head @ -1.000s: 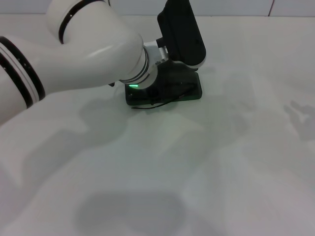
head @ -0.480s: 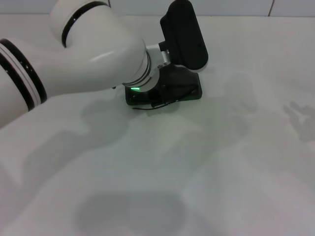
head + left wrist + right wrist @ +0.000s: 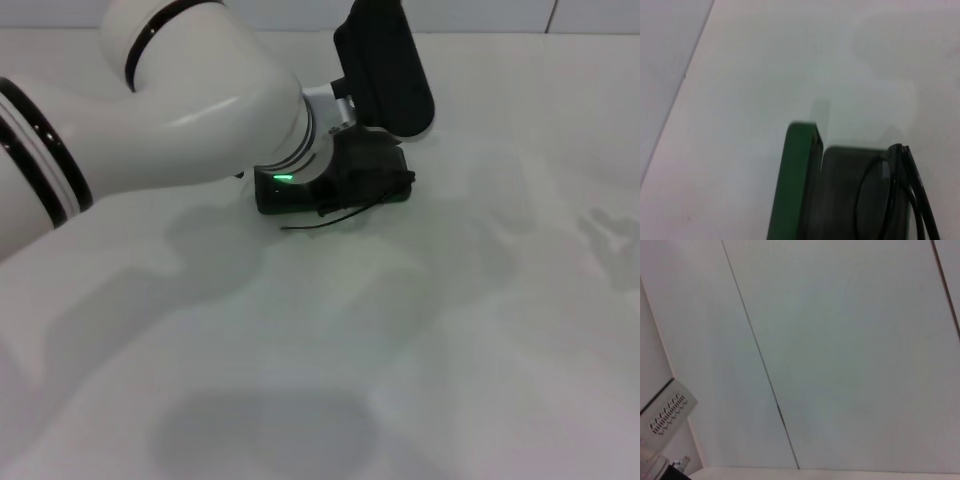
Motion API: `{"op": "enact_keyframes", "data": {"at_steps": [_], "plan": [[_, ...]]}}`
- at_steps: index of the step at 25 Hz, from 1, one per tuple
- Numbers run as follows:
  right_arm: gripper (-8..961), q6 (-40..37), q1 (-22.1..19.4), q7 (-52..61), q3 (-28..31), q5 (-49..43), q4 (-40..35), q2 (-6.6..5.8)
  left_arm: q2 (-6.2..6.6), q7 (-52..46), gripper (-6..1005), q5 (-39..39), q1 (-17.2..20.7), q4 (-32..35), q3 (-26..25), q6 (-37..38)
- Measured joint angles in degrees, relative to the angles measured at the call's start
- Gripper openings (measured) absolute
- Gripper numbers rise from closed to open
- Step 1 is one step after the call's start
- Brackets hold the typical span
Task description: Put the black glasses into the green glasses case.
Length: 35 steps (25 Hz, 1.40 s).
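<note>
One arm working: left gripper [image 3: 375,180] low over green glasses case [image 3: 395,190], 12 o'clock on surface [image 3: 450,350]; jaws nearly closed. Black glasses [image 3: 890,200] held at open case, temple [image 3: 320,222] trailing out toward 8 o'clock. Risk: protruding temple snags rim, frame tips out. Right gripper out of view.

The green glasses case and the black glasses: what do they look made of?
The green glasses case: probably rigid plastic or a leatherette-covered shell, with a smooth matte wall and dark lining. The black glasses: thin black frame, metal or plastic, clear lens. The left gripper is holding them.
</note>
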Motion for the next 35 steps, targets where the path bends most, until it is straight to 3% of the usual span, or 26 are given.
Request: {"op": "enact_keyframes", "data": {"at_steps": [12, 24, 35], "plan": [[195, -1.4, -0.3, -0.3, 1.5, 0.0, 0.1, -0.09, 0.26, -0.1, 72, 0.1, 2.2, 8.7, 0.0, 3.8], [196, -1.8, -0.2, -0.4, 1.6, 0.1, 0.6, -0.26, 0.44, 0.1, 44, 0.1, 2.6, 12.1, -0.8, 8.3], [196, -1.8, -0.3, -0.4, 1.6, 0.1, 0.7, -0.26, 0.43, 0.7, 41, 0.1, 4.7, 16.1, -2.2, 6.1]]}}
